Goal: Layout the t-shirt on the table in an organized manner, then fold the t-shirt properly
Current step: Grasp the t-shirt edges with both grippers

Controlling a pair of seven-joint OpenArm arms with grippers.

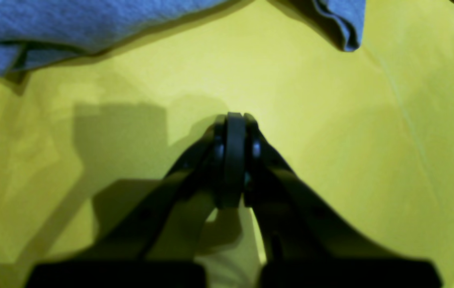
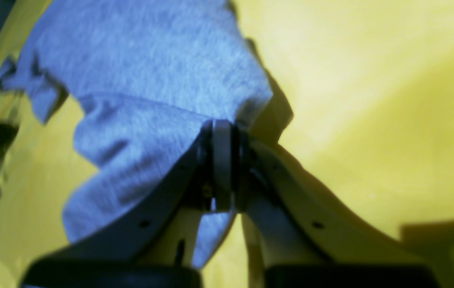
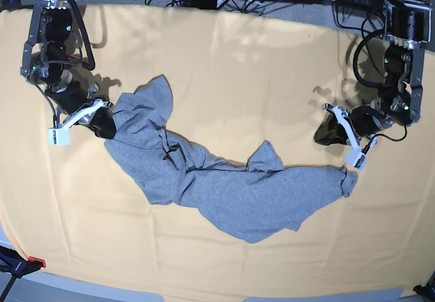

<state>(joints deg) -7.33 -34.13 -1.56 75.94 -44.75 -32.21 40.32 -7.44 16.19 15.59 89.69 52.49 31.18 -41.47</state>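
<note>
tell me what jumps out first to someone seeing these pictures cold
A crumpled grey t-shirt sprawls diagonally across the middle of the yellow-orange table, far from flat. The right gripper is shut on the shirt's edge at the base view's left. The left gripper is shut on nothing, over bare cloth just short of the shirt's other end.

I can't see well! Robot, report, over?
Right gripper shut on t-shirt edge. Left gripper shut, empty, above table. T-shirt crumpled. Nothing blocking.
</note>
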